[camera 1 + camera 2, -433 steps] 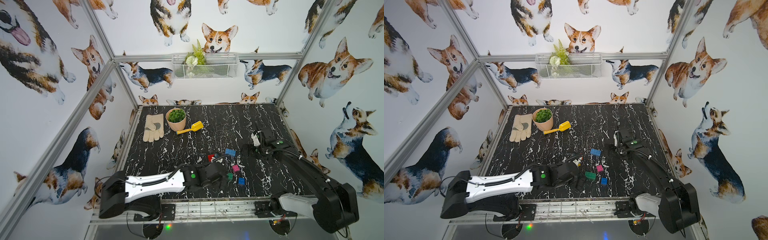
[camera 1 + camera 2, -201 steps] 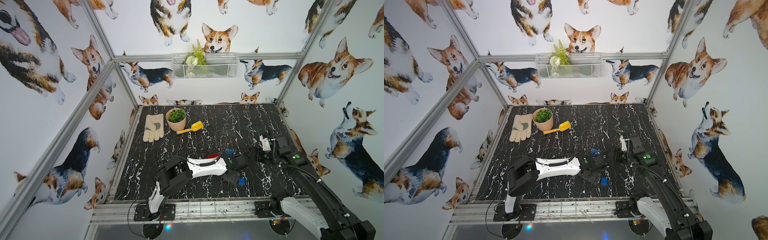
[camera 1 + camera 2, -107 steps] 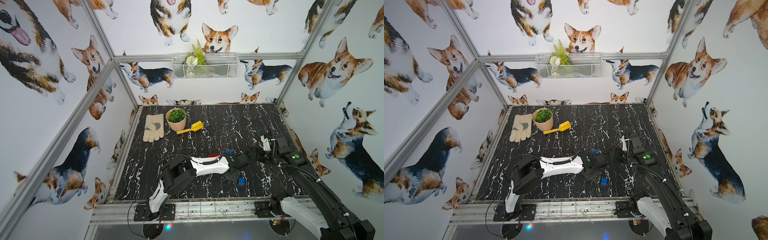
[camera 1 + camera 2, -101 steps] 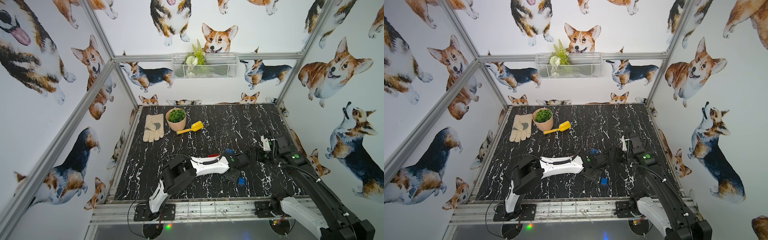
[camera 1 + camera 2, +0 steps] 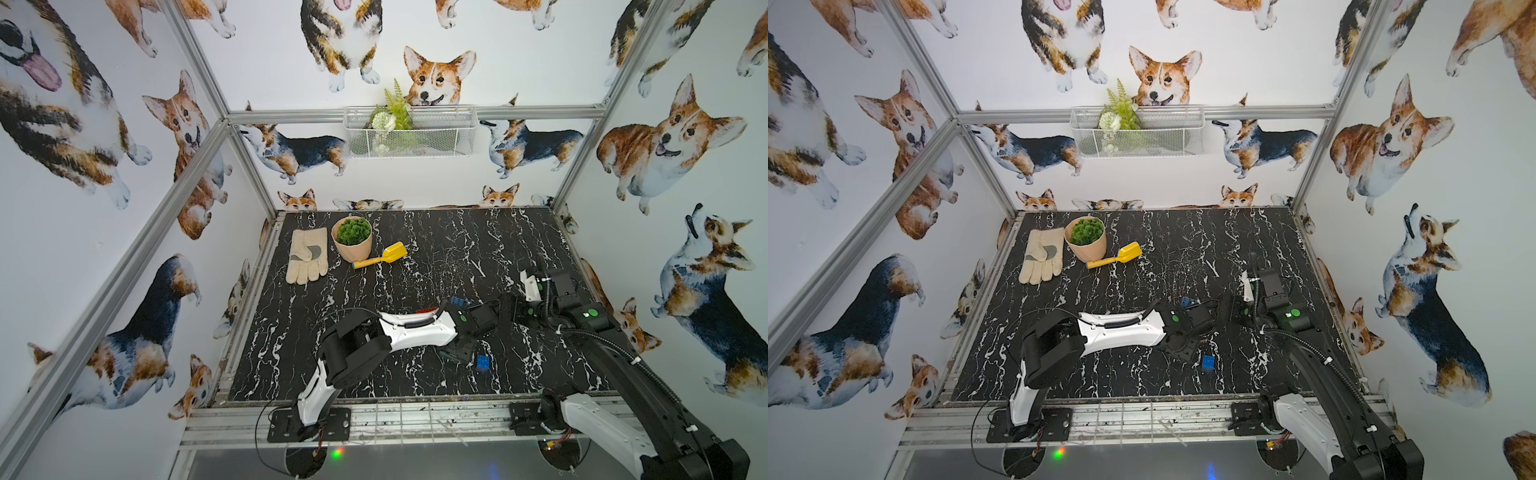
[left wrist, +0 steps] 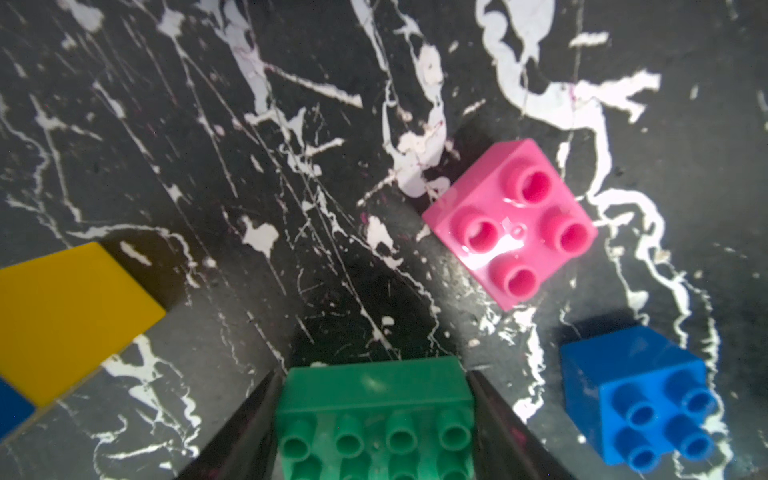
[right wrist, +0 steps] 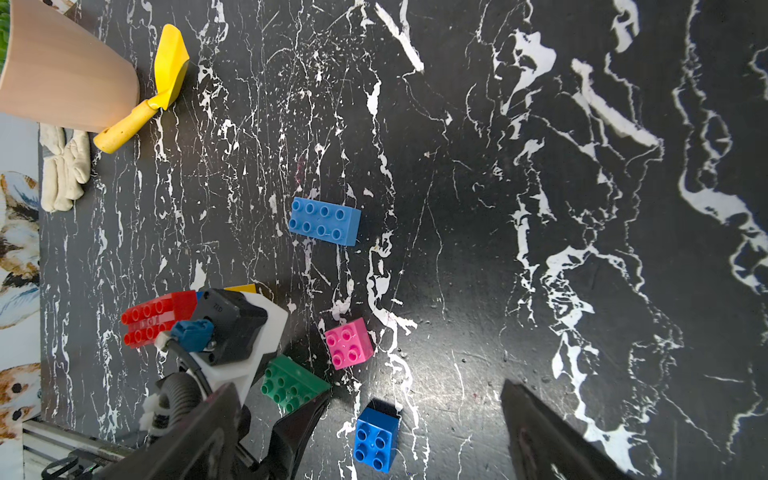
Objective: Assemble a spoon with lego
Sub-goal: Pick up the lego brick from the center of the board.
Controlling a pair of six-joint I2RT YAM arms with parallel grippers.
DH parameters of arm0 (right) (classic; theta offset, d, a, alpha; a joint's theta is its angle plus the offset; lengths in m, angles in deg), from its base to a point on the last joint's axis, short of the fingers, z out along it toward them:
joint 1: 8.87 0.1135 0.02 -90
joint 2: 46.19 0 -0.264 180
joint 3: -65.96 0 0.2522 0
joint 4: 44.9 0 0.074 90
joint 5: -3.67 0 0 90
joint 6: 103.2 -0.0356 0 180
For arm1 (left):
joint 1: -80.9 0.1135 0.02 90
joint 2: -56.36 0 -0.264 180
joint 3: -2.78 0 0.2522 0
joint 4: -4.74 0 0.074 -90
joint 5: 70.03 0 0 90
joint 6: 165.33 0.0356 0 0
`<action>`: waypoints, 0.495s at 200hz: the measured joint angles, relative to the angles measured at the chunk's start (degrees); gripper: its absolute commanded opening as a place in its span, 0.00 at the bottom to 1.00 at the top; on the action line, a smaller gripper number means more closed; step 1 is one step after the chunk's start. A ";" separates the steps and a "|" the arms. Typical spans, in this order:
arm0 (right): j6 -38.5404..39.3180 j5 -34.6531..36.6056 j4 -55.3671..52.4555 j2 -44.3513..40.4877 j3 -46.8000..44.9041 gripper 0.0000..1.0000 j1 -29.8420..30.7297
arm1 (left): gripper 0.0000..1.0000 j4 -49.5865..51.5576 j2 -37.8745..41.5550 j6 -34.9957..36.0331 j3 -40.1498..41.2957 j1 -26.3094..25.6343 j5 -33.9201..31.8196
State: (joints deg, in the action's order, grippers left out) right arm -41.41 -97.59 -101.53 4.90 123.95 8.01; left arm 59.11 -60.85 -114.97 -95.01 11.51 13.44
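In both top views, taking the back wall as twelve o'clock, the black white-veined marble tabletop [image 5: 415, 374] carries a cream work glove [image 5: 306, 255], a tan pot of green plant [image 5: 352, 237] and a yellow plastic toy shovel [image 5: 380, 257] around eleven o'clock. The bricks cluster near four o'clock. The left gripper [image 5: 461, 351] points down among them at the end of its white arm, its claw hidden under the wrist. A small dark blue brick [image 5: 482, 362] sits just beside it toward five o'clock. A light blue brick [image 5: 1188, 302] lies toward twelve, and a red brick [image 5: 428, 310] shows past the arm. The right gripper [image 5: 509, 309] hovers near, at three o'clock of them.

The left wrist view shows that claw pinching a green studded plastic brick [image 6: 376, 411] by its short ends, a dark finger [image 6: 249, 424] against each. A pink four-stud brick [image 6: 511, 224] stands near, studs up. A yellow brick [image 6: 62, 316] lies well apart from it, with another blue piece [image 6: 12, 407] touching the yellow one.

In the right wrist view the right claw's fingers [image 7: 552, 436] are spread wide and empty. The pink, light blue and small dark blue bricks lie separate on the tabletop, so the spoon is not yet assembled.
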 measured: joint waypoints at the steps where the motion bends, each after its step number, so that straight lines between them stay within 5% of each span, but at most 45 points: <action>1: 0.00 0.00 0.00 0.00 0.00 1.00 0.00 | 0.48 0.00 0.04 0.00 0.07 0.00 0.00; 99: 0.17 -2.58 0.68 -0.26 0.00 1.00 0.02 | 0.47 3.96 4.83 0.00 0.09 -3.65 0.42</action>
State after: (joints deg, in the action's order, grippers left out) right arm -41.23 -100.17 -100.85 4.64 123.95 8.03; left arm 63.06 -56.01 -114.97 -94.92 7.86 13.86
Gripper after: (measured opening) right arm 0.996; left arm 0.669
